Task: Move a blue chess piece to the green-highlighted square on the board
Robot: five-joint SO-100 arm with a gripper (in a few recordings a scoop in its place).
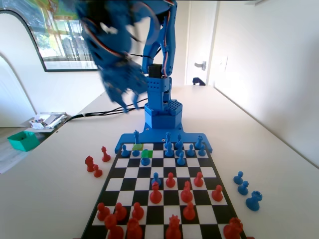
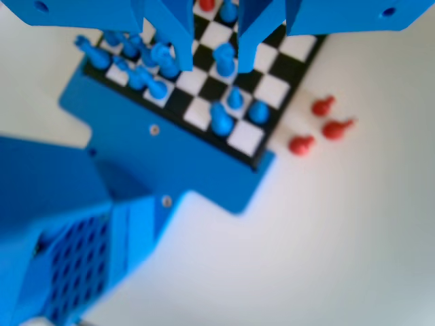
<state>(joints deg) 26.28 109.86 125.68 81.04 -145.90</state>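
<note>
Two-finger blue gripper (image 1: 127,99) raised, blurred, jaws apart, empty. Tall slender pointed blue plastic piece (image 1: 136,137) at board's far-left corner, just left of saturated green square (image 1: 138,147). Descend straight, grip below tip, avoid neighbouring pawns.

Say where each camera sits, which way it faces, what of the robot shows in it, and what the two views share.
Fixed view: low at the board's red-piece end, looking along it at the blue arm; the raised gripper is motion-blurred.
Wrist view: on the arm, high up, looking down at the board's blue-piece end; two jaws hang from the top edge, gripper open and empty.
Shared: the board, the blue pieces and three red pieces off its edge.
</note>
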